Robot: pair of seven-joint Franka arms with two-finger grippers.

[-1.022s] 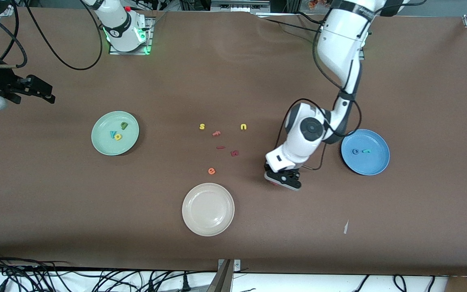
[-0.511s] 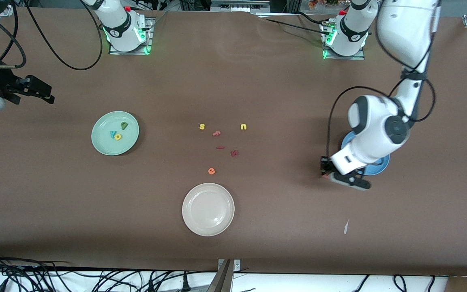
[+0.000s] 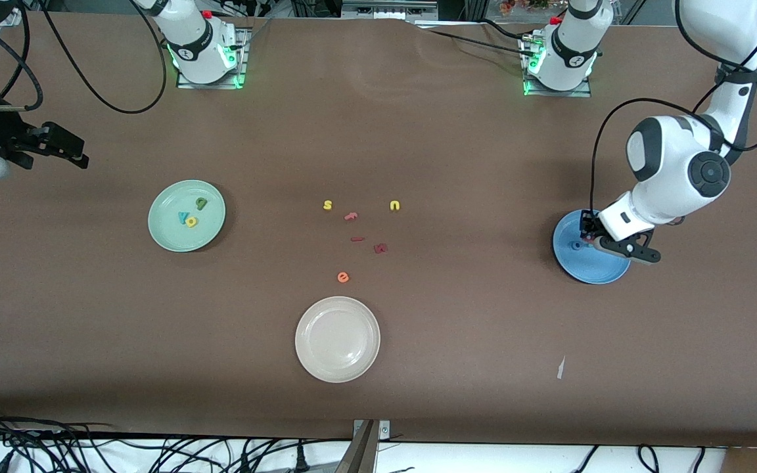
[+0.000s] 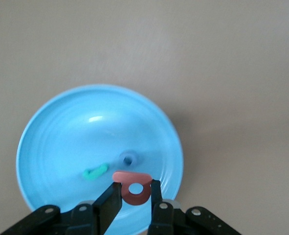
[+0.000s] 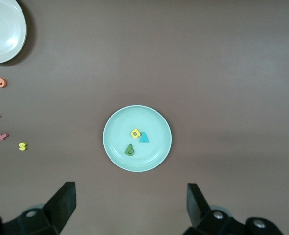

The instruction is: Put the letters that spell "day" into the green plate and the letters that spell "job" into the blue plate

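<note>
Over the blue plate (image 4: 51, 132), the left end effector (image 4: 134, 196) pinches the pink-red b (image 4: 133, 186) directly above the o (image 4: 128, 159) and j (image 4: 95, 172) (the right end effector (image 5: 129, 200), fingers wide and empty, waits above the green plate (image 5: 116, 147)).

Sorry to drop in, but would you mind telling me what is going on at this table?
The left pincer holds a pink-red foam letter b over the round sky-blue plate, where a teal j and a blue o lie. The pale mint-green plate holds d, a and y. The right pincer waits open above it.
</note>
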